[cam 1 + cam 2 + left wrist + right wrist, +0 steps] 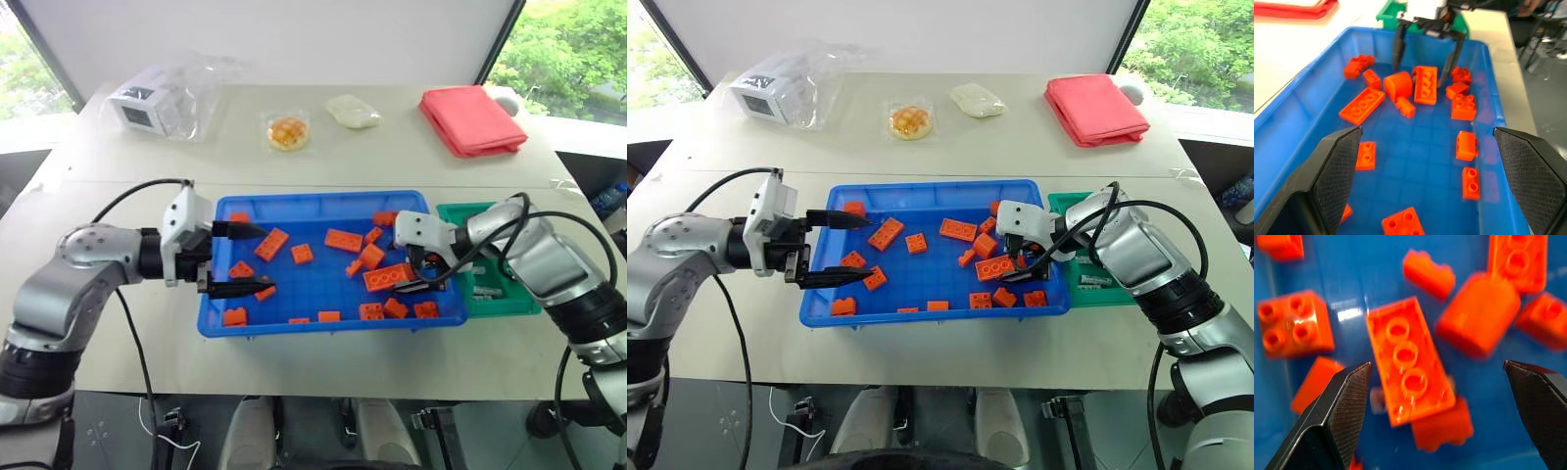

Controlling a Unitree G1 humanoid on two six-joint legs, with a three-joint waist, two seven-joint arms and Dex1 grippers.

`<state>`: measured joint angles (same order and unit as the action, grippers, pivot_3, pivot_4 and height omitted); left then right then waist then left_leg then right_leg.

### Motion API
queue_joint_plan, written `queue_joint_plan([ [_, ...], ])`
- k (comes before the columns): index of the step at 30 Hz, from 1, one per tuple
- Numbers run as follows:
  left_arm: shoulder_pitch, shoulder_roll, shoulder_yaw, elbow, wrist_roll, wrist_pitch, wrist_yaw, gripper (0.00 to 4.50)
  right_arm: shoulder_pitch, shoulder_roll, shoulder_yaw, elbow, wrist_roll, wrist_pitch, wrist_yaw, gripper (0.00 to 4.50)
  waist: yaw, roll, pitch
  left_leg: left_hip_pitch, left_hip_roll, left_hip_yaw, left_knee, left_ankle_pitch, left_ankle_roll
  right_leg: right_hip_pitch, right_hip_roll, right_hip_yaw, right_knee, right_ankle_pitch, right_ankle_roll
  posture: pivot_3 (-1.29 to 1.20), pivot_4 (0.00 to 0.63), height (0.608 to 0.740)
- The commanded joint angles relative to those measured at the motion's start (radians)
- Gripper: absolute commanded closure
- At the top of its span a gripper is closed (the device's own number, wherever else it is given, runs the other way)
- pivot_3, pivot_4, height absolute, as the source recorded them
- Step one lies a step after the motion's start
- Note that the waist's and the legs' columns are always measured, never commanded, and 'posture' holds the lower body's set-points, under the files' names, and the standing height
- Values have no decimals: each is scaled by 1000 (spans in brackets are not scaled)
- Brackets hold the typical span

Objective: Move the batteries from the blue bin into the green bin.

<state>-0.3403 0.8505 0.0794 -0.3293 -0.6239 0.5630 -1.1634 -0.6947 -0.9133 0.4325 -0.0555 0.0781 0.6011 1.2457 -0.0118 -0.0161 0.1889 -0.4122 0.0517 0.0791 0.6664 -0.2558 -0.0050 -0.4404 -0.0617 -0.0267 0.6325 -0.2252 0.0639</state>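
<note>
My right gripper hangs spread wide and empty over the right end of the large shallow bright-blue plastic tray, its tips straddling a long orange toy brick. My left gripper hovers at the tray's left end, also agape, holding nothing. The small teal-green plastic bin sits just right of the tray, low right in the head view, with thin silvery batteries already lying inside. I cannot pick out any battery among the orange bricks in the tray; a pale scrap by the long brick in my right wrist view may be one, half buried. I judge such cylinders light, stiff and slick, prone to roll, so I would pinch across the middle. The left wrist view shows my other pincer from the front.
</note>
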Motion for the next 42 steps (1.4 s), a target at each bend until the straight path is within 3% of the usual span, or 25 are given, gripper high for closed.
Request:
queue_joint_plan([
  [1,30,17,58,-51,-26,3,16,0,-5,-4,-35,-15,5,10,17,52,-2,0,0,0,0,0,0,0,0,0,0,0,0,0,0,0,150,734],
  [7,53,18,70,-69,-36,3,35,0,5,29,-37,21,-3,2,-2,52,0,0,0,1,0,0,0,0,0,0,0,0,0,0,-1,0,150,734],
  [10,42,17,65,-58,-33,-2,38,0,12,52,-43,18,2,8,-13,862,0,0,0,1,0,0,0,0,0,1,0,0,0,0,-1,0,150,734],
  [15,22,13,53,-43,-28,-9,37,0,7,72,-53,-12,18,50,-12,3306,0,0,0,1,0,0,0,0,0,1,0,0,0,0,0,0,150,734],
  [16,17,12,51,-40,-27,-9,37,0,-3,81,-58,-11,22,62,-16,3319,0,0,0,1,0,0,0,0,0,1,0,0,0,0,0,0,150,734],
  [20,-1,9,42,-25,-22,-13,32,0,-44,129,-61,-1,33,80,-28,3319,-3,0,0,1,0,0,0,0,0,1,0,0,0,0,0,0,150,734],
  [27,-46,-10,10,-4,-15,-16,32,0,-146,377,-3,36,28,163,-135,3319,-3,0,0,2,1,-1,0,0,0,0,2,0,3,1,1,0,150,734],
  [30,-60,-13,5,3,-13,-15,30,0,-148,406,36,32,9,168,-141,1821,4,0,0,1,1,-1,0,0,0,0,1,-1,4,1,1,0,150,734],
  [33,-65,-11,4,7,-13,-16,28,0,-152,358,40,-13,12,169,-104,317,5,0,0,0,-1,0,1,0,0,1,-1,-1,2,1,0,0,150,734],
  [42,-45,-13,6,1,-14,-25,34,0,-40,-16,-39,-168,34,84,64,317,2,0,0,0,0,-2,-1,0,0,0,0,-2,1,0,1,0,150,734],
])
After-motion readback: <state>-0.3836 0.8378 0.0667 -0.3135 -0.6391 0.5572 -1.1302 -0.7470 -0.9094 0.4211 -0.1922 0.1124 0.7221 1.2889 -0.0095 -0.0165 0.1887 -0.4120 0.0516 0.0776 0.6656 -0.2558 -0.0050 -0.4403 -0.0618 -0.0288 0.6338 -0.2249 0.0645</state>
